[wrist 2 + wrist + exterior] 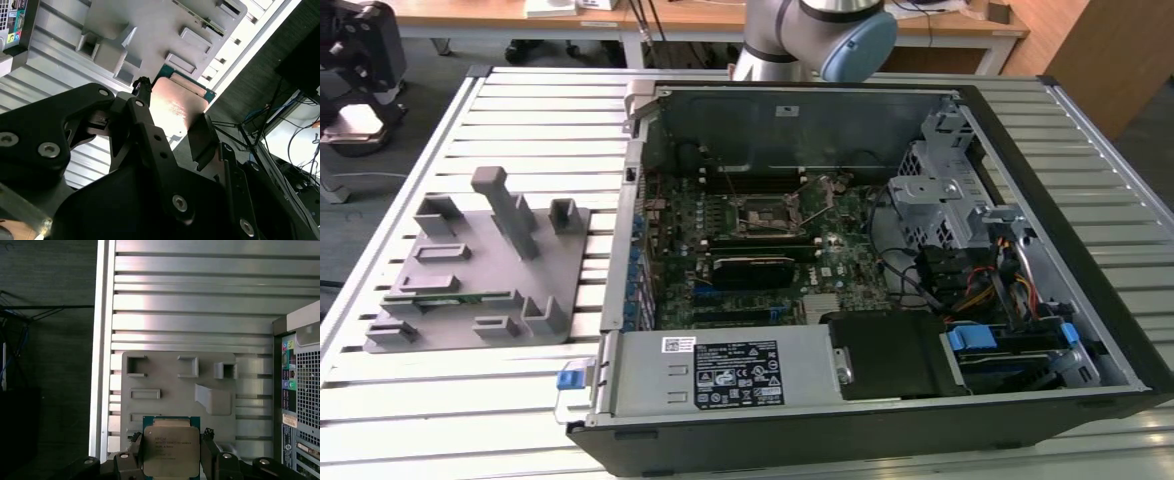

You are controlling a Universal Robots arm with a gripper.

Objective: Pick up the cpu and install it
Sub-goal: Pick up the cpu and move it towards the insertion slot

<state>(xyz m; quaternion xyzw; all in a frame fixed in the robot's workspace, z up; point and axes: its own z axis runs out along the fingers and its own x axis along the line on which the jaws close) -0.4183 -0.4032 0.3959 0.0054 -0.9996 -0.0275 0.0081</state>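
First wrist view is showing us the black two-finger gripper pinching the flat, square, silvery-grey cpu by two opposite edges, above the grey plastic fixture tray. We are fearing that such a thin edge grip is leaving the chip free to tilt or slip out.

The arm is a silvery-grey metal tube with a rounded joint housing, closed by a pale blue cap. In the second wrist view the claw is matte black throughout, built from flat, angular link plates with bevelled edges. Silver round-headed screws sit in shallow recesses along the plates, and smaller pins mark the pivots of each linkage. Its fingers are slim black bars dotted with small holes; one carries a broad, flat rectangular pad, also black. In the first wrist view the same black links appear in a mirrored pair, each with a bright screw head.
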